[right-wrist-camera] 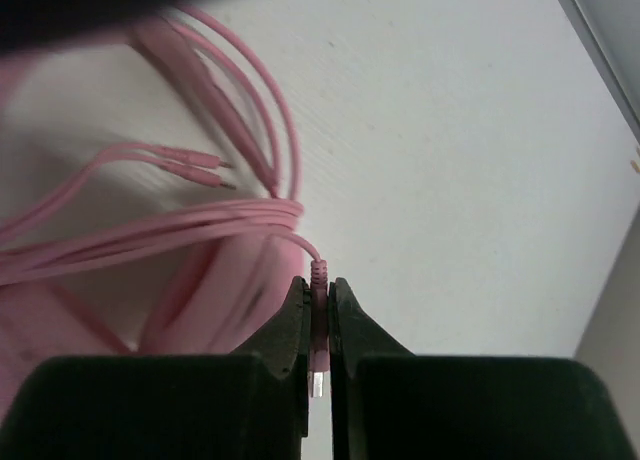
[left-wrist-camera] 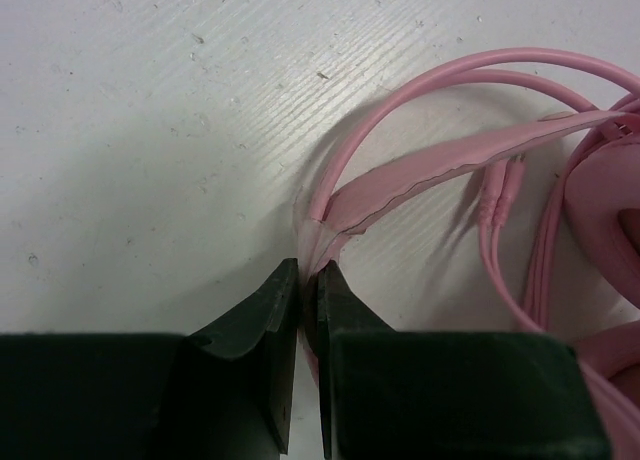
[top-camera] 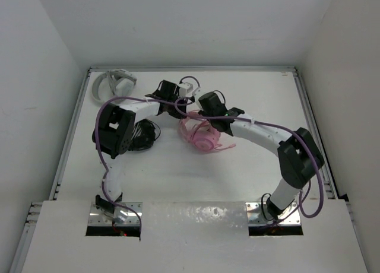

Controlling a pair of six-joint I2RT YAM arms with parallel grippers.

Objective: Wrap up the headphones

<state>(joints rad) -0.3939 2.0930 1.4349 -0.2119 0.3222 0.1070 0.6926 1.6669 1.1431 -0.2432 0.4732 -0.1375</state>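
The pink headphones (top-camera: pixel 203 135) lie in the middle of the table with their thin cable looped around them. My left gripper (left-wrist-camera: pixel 308 280) is shut on the end of the thin pink headband (left-wrist-camera: pixel 440 170), where a loop of pink cable (left-wrist-camera: pixel 470 68) also runs in. In the top view it sits (top-camera: pixel 180 104) at the headphones' far left. My right gripper (right-wrist-camera: pixel 318 305) is shut on the pink cable plug (right-wrist-camera: pixel 318 325), whose metal tip shows between the fingers. Cable loops (right-wrist-camera: pixel 200 220) run off to its left. In the top view it sits (top-camera: pixel 205 118) just above the headphones.
Black headphones (top-camera: pixel 142 136) lie under the left arm's elbow. White-grey headphones (top-camera: pixel 114 83) lie at the back left corner. A raised rail (top-camera: pixel 309 113) edges the table on the right, and white walls close it in.
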